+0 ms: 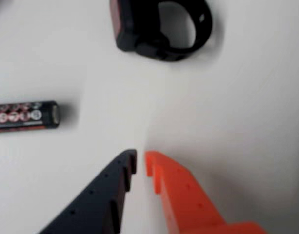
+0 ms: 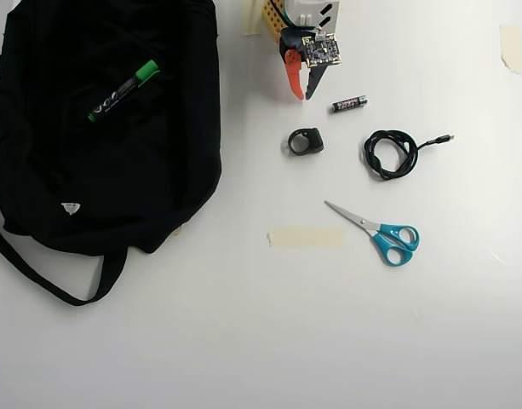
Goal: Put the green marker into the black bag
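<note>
My claw (image 2: 300, 95) sits near the top middle of the overhead view, and its black and orange tips are nearly together with only a thin gap and nothing between them. The green marker (image 2: 123, 91) lies on top of the black bag (image 2: 39, 162), which fills the upper left of that view. A strap of the bag runs off the left edge. The white table (image 2: 261, 341) has lots of bare room along the bottom and in the middle. Just below my claw is a small black ring thing (image 2: 306, 141). A battery (image 2: 349, 104) lies just to the right of my claw. Its label is red and white, but the writing is too blurry to read. Farther right are a coiled black cable (image 2: 390, 152) and blue-handled scissors (image 2: 377, 232).
</note>
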### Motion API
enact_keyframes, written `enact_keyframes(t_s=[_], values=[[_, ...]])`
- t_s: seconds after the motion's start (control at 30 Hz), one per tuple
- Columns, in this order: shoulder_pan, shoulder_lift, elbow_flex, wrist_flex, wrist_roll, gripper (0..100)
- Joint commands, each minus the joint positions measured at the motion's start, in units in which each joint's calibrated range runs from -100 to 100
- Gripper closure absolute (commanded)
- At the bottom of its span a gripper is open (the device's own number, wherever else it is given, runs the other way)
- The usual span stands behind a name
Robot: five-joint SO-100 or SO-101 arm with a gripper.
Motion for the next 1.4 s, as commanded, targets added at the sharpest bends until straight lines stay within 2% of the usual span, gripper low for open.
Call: enact_keyframes(t_s=[0.0, 1.37], values=[[0.2, -1.1, 1.0, 3.7, -0.3, 98], [0.2, -0.8, 1.0, 3.7, -0.2, 98]])
